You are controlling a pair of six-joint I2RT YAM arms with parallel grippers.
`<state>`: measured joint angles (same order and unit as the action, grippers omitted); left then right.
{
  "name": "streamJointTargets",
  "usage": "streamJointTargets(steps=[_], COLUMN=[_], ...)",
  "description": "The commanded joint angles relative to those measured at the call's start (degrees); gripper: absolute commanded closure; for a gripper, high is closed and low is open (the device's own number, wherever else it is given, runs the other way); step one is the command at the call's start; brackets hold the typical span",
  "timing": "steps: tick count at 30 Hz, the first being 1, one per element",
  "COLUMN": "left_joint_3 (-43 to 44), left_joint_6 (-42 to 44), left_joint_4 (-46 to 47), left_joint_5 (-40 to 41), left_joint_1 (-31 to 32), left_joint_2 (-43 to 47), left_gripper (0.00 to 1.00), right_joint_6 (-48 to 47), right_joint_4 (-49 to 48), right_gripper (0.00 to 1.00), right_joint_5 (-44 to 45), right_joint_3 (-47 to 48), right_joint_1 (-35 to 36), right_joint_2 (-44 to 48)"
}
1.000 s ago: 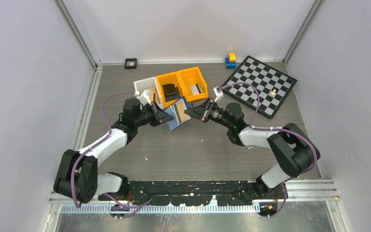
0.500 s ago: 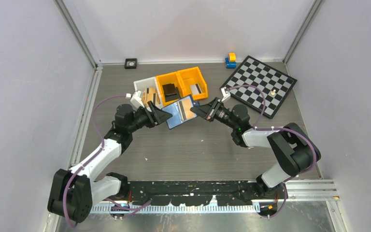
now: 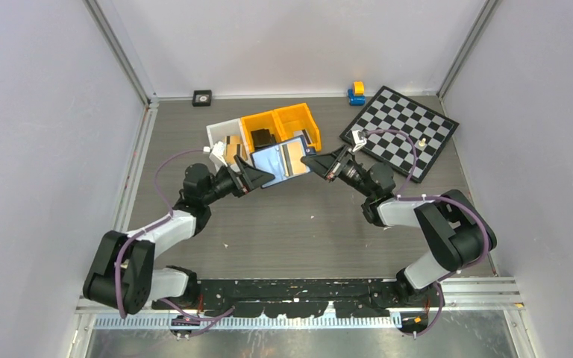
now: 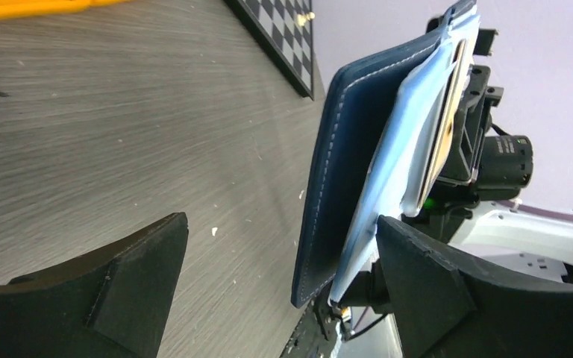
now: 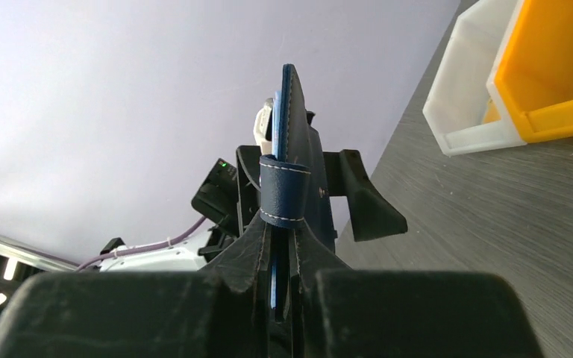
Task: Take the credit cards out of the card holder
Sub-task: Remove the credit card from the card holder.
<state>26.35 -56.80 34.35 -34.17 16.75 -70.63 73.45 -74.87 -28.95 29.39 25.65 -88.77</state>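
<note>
Since the earlier frame the card holder (image 3: 282,158) has swung toward the top of the frame, up off the bench (image 3: 306,224), and the left gripper (image 3: 260,177) has gone from closed to wide.

From above, the right gripper (image 3: 315,164) has the holder by its right edge, just in front of the orange bins (image 3: 280,119). The holder's pale inside faces up, and a tan card (image 3: 293,154) shows as a stripe in it.

Left wrist: the fingers (image 4: 433,291) are spread in the lower corners, touching nothing. The holder stands right of centre, navy outside and blue-grey within, with the tan card's edge peeking out.

Right wrist: the fingers pinch the holder edge-on at centre, its snap tab (image 5: 283,190) looped over.

This looks like a pause between pulls. Next, the left fingers should close on the exposed card edge and draw it straight out of the pocket while the right grip stays firm.
</note>
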Motion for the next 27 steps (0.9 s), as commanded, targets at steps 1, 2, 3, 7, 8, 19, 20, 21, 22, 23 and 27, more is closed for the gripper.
streamJointTargets(steps=[1,2,3,7,8,19,20,21,22,23,27], left_joint_3=[-0.78,-0.7,-0.8,-1.52,-1.68,-1.15,-1.06,-1.04,-1.08,-1.0,-0.95], left_joint_6=[-5.71,-5.63,-5.62,-5.53,-5.44,-4.3,-4.34,-4.33,-4.35,-4.38,-4.29], left_joint_4=[18.13,18.2,18.29,20.0,20.17,18.47,18.5,18.48,18.55,18.56,18.36], left_joint_5=[-6.86,-6.86,-6.76,-6.57,-6.53,-6.3,-6.32,-6.41,-6.51,-6.57,-6.53], left_joint_1=[-0.23,-0.23,-0.23,-0.22,-0.2,-0.14,-0.14,-0.14,-0.12,-0.14,-0.14], left_joint_2=[-2.28,-2.25,-2.05,-0.32,0.14,-0.53,-0.68,-0.73,-0.86,-0.85,-0.99], left_gripper=[0.0,0.0,0.0,0.0,0.0,0.43,0.45,0.45,0.45,0.43,0.39], right_joint_6=[2.77,2.63,2.42,1.78,1.74,1.04,0.93,0.84,0.7,0.65,-0.39], right_joint_4=[-7.59,-7.57,-7.6,-7.61,-7.53,-7.39,-7.17,-6.83,-6.57,-6.36,-5.19], right_gripper=[1.0,1.0,1.0,0.99,1.0,1.0,1.0,1.0,1.0,1.0,1.0], right_joint_5=[-1.39,-1.45,-1.46,-1.55,-1.57,-1.72,-1.8,-1.85,-1.96,-2.03,-2.08], right_joint_3=[1.72,1.91,2.1,2.95,3.11,3.96,4.01,4.15,4.3,4.43,4.91], right_joint_1=[0.71,1.1,1.51,3.52,3.79,5.85,5.97,6.07,6.19,6.35,7.2], right_joint_2=[-1.07,-1.27,-1.52,-2.59,-2.74,-3.31,-3.32,-3.31,-3.38,-3.45,-3.59])
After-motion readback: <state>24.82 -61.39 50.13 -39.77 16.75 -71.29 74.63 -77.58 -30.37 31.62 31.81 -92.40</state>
